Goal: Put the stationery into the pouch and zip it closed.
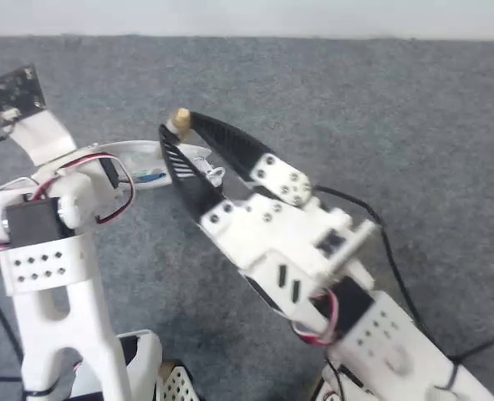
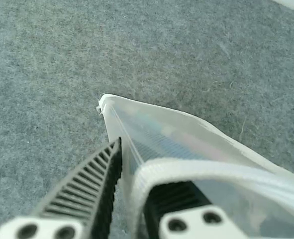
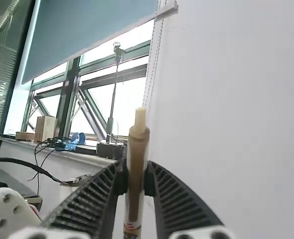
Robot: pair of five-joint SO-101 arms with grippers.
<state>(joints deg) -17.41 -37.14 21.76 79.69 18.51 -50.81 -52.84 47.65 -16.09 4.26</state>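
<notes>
Right gripper [image 3: 136,174], tilted upward, pinches what looks like a pen [image 3: 138,144]; left gripper [image 2: 131,164] clamps the pouch [image 2: 196,144].

The pouch [image 2: 186,144] is clear, milky plastic with a white zip band; something inside looks blue from the high view, though it is hard to make out. The pen [image 3: 137,164] is tan-brown with a cream tip. The right gripper [image 3: 135,169] has black ribbed fingers and a white body. The mat [image 1: 355,109] is speckled grey.
</notes>
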